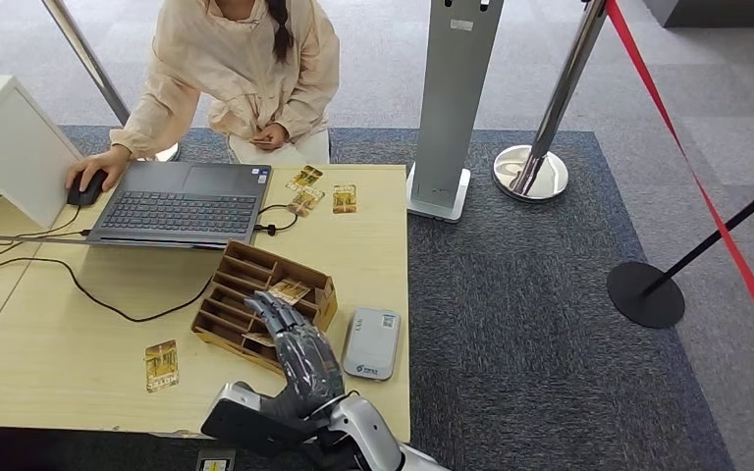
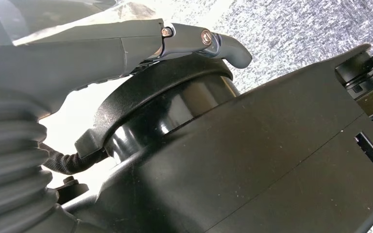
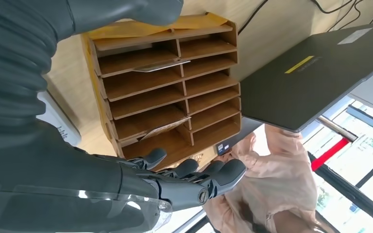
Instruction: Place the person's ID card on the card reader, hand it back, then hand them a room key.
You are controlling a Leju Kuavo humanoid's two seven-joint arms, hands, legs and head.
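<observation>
Your right hand [image 1: 295, 348] hovers over the near end of the wooden rack [image 1: 255, 285] on the bench [image 1: 79, 353], fingers stretched out and apart, holding nothing. The right wrist view confirms it: fingertips [image 3: 223, 172] spread just in front of the rack's slots, thumb over its top edge.

Your left hand [image 2: 126, 53] hangs low beside the robot's body; its fingers run out roughly straight with nothing seen in them, so I read it as released.

Now the cards. One card [image 1: 290, 290] sits in a slot on the rack's right side, just beyond your fingertips. Another [image 1: 161, 365] lies flat on the bench to the left of the rack, and three more [image 1: 316, 191] lie near the laptop [image 1: 182, 201]. I cannot tell which is the ID and which are room keys; they all look alike from here. That is your first risk: grab the wrong one and the reader [image 1: 371, 343], just right of your hand, gets the wrong card.

Second risk: the slots are narrow and the cards thin. Push in with fingers this wide and you may shove the rack across the bench, or jam a card deeper instead of pinching it.

Third: the rack sits close to the laptop cable [image 1: 108, 299], so a sliding rack could snag it.

The person [image 1: 236, 69] is seated, one hand on the mouse [image 1: 85, 188], not reaching out. A handover now would meet no waiting hand.
</observation>
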